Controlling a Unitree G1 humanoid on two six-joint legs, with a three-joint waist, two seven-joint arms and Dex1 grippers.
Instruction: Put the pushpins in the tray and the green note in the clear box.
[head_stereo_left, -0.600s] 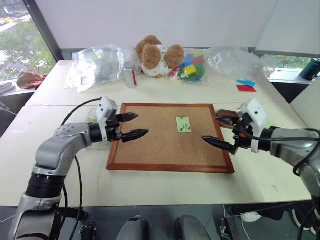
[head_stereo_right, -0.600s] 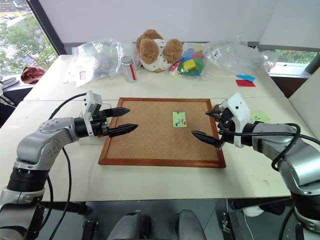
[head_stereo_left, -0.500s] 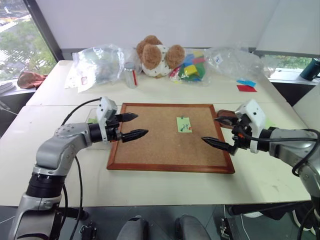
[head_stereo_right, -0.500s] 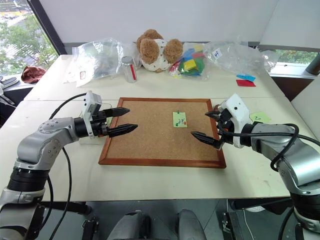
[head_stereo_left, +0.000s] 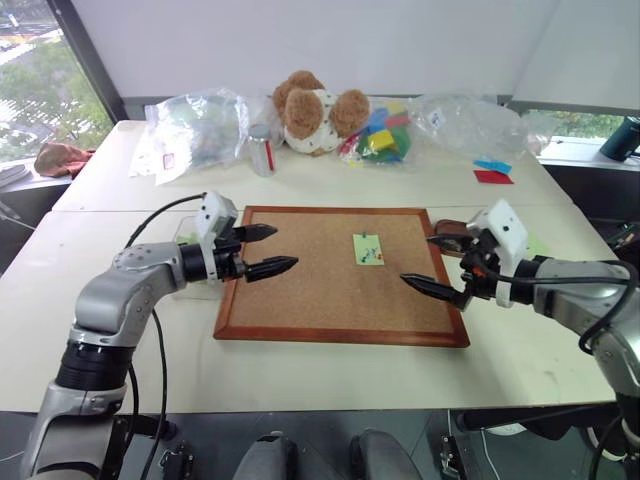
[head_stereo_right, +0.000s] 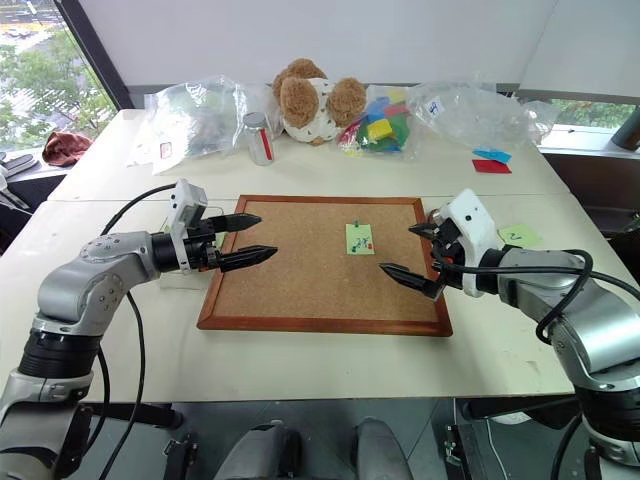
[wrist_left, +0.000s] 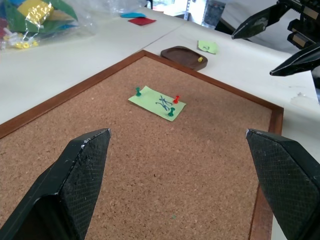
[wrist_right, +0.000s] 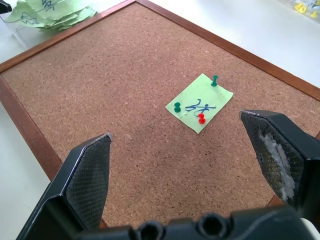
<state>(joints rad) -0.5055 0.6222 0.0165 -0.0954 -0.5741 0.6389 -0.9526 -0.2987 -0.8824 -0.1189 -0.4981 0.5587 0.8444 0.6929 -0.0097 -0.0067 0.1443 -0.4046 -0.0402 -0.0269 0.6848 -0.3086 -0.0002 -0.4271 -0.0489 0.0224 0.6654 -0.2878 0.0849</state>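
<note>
My left gripper (head_stereo_left: 268, 250) and my right gripper (head_stereo_left: 432, 265) are both wide open and hold nothing. They hang over the two sides of the corkboard (head_stereo_left: 300, 300). The green note (wrist_right: 200, 103) lies flat near the far edge of the board, between my two grippers, pinned by two green pushpins (wrist_right: 214, 79) and one red one. The tray (wrist_left: 184, 53) sits just off the board's far right corner, with a tiny yellow thing in it. The clear box (wrist_right: 20, 31) sits just off the left edge of the board, with green slips piled in it. The pins are tiny, smooth and round on top, so I think my fat black fingers could slip off one or flick it away. The note is thin, soft paper. It could tear if I pull it while a pin is still in. The cork is rough and crumbly, with a hard wooden frame.
</note>
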